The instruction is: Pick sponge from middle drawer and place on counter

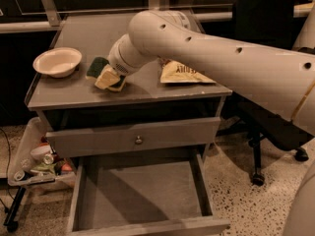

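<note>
Sponge [96, 67]: lies on the counter [98, 31], left half, about 10 o'clock in view, dark green face up. It is not in the drawer. Judgement: the pick is done and the place step is at or near its end.

Sweep, left to right:
- Tray [30, 182], beside the cabinet at 8 o'clock. Holds mixed small clutter, too small to name. No part in the task.
- Bowl [56, 61], at 9 o'clock of the sponge, near it but apart. Upright; nothing seen inside.
- Gripper [111, 78], at the sponge's 4 o'clock edge, low over the counter and overlapping the pad. Cannot tell whether it is clamped on the sponge or released, because the pale tool parts and the pale foam merge. The arm reaches in from 3 o'clock with the wrist angled down. Judgement: it is aimed at the free patch between bowl and bag.
- Upper drawer front [98, 142] with knob [138, 140]: closed.
- Middle drawer [142, 191], 6 o'clock: pulled out, grey floor bare, nothing in it. This fits the sponge being out.
- Chip bag [179, 73], at 3 o'clock of the gripper. Flat on the counter, partly behind the arm.

Risk: if the gripper still has hold of it, a retreat would drag the sponge towards the nearby bowl or bag.
</note>
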Available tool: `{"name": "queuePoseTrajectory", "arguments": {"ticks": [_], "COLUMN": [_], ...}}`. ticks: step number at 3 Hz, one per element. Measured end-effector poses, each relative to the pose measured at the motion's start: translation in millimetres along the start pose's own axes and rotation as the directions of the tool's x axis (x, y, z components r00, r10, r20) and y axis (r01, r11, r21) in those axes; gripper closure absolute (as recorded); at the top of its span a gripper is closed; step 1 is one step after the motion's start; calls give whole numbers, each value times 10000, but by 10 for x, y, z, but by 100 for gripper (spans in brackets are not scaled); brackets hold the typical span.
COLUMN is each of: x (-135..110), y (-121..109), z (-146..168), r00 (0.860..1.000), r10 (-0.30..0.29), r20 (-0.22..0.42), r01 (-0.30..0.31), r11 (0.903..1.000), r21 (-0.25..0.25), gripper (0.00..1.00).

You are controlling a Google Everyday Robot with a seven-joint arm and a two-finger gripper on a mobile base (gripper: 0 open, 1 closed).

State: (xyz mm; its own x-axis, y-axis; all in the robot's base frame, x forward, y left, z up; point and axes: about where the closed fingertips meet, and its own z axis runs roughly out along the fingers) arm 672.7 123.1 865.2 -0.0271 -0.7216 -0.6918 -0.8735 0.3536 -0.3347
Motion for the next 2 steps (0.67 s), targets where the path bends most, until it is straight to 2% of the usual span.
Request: {"name": "queuePoseTrajectory", "arguments": {"ticks": [1, 2], "x": [0, 0], "y": [0, 0], "z": [0, 0], "r00": [10000, 10000], "r10": [0, 0], "r20": [0, 0], "r01": [0, 0], "r11": [10000, 10000], "r21": [0, 0], "gripper": [0, 0]}}
